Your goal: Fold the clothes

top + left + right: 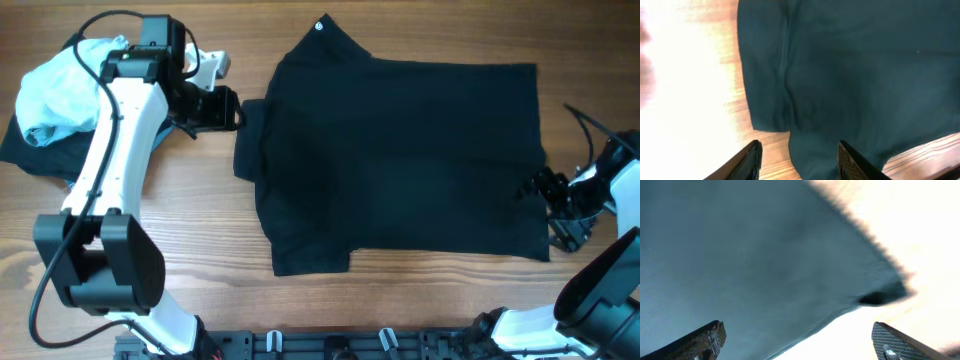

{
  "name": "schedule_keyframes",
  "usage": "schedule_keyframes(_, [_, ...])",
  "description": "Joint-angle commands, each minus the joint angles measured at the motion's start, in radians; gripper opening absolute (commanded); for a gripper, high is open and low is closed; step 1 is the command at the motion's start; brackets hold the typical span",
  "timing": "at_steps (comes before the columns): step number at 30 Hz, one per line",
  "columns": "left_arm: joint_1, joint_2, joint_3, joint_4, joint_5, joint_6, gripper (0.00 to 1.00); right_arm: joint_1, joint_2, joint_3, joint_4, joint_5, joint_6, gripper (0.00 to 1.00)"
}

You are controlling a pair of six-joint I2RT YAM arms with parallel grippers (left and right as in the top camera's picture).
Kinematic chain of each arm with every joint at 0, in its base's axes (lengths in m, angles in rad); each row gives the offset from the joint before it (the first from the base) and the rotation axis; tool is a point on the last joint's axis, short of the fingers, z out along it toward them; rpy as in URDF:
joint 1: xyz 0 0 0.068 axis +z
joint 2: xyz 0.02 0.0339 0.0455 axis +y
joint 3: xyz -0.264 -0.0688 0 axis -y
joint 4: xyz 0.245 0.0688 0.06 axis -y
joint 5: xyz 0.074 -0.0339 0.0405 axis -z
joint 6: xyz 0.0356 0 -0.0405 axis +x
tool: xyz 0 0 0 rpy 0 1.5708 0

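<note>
A dark teal-black T-shirt (400, 160) lies spread flat across the middle of the wooden table, one sleeve toward the left. My left gripper (228, 108) is open and empty just left of that sleeve; in the left wrist view the shirt (850, 75) covers the middle and right of the frame, and the fingers (800, 162) straddle its edge. My right gripper (555, 205) is open and empty at the shirt's right edge near the lower right corner. In the right wrist view the shirt's cloth (750, 255) lies between and beyond the fingers (797, 340).
A pile of other clothes, light blue (60, 85) on top of dark cloth (30, 150), sits at the far left of the table. Bare wood (200, 230) shows in front of the shirt and between it and the pile.
</note>
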Motion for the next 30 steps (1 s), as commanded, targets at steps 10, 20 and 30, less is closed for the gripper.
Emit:
schedule_keyframes(10, [-0.06,-0.091,-0.082,-0.139,-0.072,-0.05,0.35,-0.085,-0.014,-0.185,0.155,0.097,-0.024,0.88])
schedule_keyframes(20, [-0.13,-0.114,-0.212,-0.138,0.01,-0.093,0.47,-0.085,-0.007,-0.213,0.276,0.116,0.145,0.54])
schedule_keyframes(30, [-0.201,-0.219,-0.214,-0.15,0.061,-0.132,1.0,-0.085,-0.007,-0.303,0.343,0.122,0.149,0.19])
